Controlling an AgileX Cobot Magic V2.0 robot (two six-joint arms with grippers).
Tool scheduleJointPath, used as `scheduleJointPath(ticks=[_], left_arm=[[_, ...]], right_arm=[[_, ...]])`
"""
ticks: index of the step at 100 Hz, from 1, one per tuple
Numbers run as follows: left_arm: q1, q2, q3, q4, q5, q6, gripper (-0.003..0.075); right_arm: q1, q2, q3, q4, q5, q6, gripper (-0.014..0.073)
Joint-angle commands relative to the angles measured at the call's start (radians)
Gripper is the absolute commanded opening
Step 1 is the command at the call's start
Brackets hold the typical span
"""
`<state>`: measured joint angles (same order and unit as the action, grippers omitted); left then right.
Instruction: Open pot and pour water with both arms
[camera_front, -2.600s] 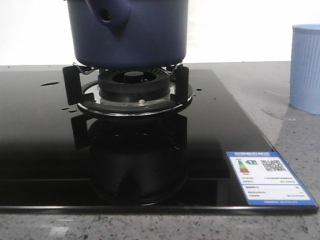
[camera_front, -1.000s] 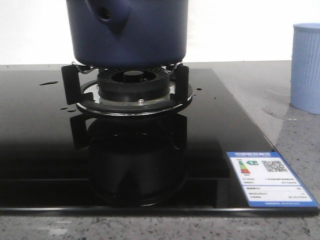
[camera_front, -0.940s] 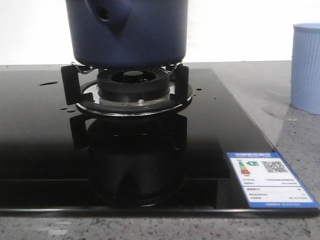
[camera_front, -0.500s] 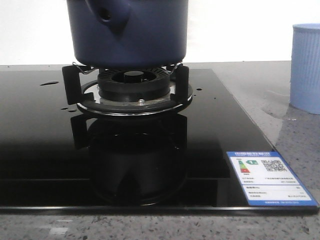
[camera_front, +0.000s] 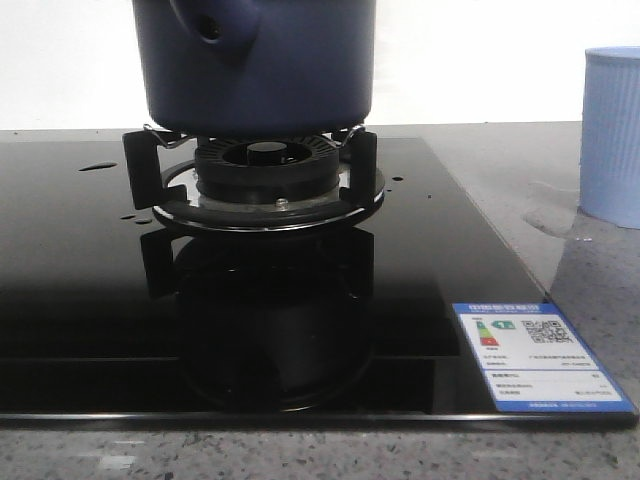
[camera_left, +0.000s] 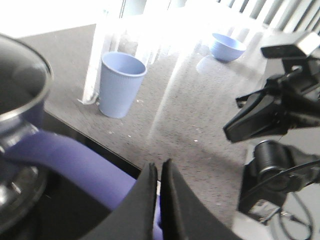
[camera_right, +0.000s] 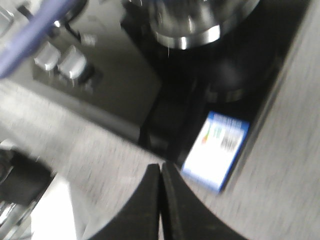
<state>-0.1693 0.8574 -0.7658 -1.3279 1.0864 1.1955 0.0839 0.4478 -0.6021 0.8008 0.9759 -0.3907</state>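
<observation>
The dark navy pot (camera_front: 260, 70) stands on the gas burner (camera_front: 265, 165), its handle stub (camera_front: 212, 28) pointing at the camera; its top is cut off. Small water droplets (camera_front: 98, 166) lie on the black hob glass (camera_front: 80, 260). In the left wrist view the pot (camera_left: 17, 117) shows a metal rim, and its blue handle (camera_left: 75, 160) runs under my left gripper (camera_left: 159, 167), whose fingers are shut just above the handle end. My right gripper (camera_right: 160, 169) is shut and empty over the grey counter by the hob's labelled corner. Neither gripper shows in the front view.
A pale blue ribbed cup (camera_front: 610, 135) stands on the grey counter to the right of the hob; it also shows in the left wrist view (camera_left: 119, 85). A blue bowl (camera_left: 227, 47) sits farther off. A blue-edged label (camera_front: 535, 355) marks the hob's front right corner. Black robot hardware (camera_left: 280, 105) is nearby.
Nothing has visibly moved in the front view beyond a shift of a few pixels; the pot stays on the burner and the cup stays in place.
</observation>
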Motion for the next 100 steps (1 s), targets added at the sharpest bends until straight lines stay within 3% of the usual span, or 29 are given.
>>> scheduleJointPath(ticks=[1,9,20,35,48,66,87,100], left_arm=[[0.001,0.033,-0.058,-0.084,0.006,0.126,-0.0014],[0.001,0.051,-0.076,-0.09,0.006,0.229,0.0041],[0.001,0.072,-0.088,-0.118,-0.005,0.345,0.023],[0.001,0.103,-0.088,-0.171,-0.108,0.373,0.0506],[0.001,0.15,-0.092,-0.216,-0.182,0.392,0.0561],[0.001,0.258,-0.171,-0.239,-0.199,0.499,0.0562],[0.001,0.41,-0.311,-0.268,-0.205,0.527,0.0632],[0.001,0.496,-0.381,-0.29,-0.186,0.527,0.0632]], right_arm=[[-0.005,0.017,-0.036,0.055,-0.134,-0.044,-0.0074],[-0.005,0.017,-0.036,0.057,-0.179,-0.115,-0.0062],[-0.005,0.017,-0.036,0.057,-0.192,-0.225,0.0055],[-0.005,0.017,-0.036,0.057,-0.243,-0.233,0.0423],[-0.005,0.017,-0.036,0.057,-0.285,-0.233,0.0643],[-0.005,0.017,-0.036,0.057,-0.291,-0.233,0.0656],[-0.005,0.017,-0.036,0.057,-0.302,-0.233,0.0656],[-0.005,0.017,-0.036,0.057,-0.31,-0.233,0.0656]])
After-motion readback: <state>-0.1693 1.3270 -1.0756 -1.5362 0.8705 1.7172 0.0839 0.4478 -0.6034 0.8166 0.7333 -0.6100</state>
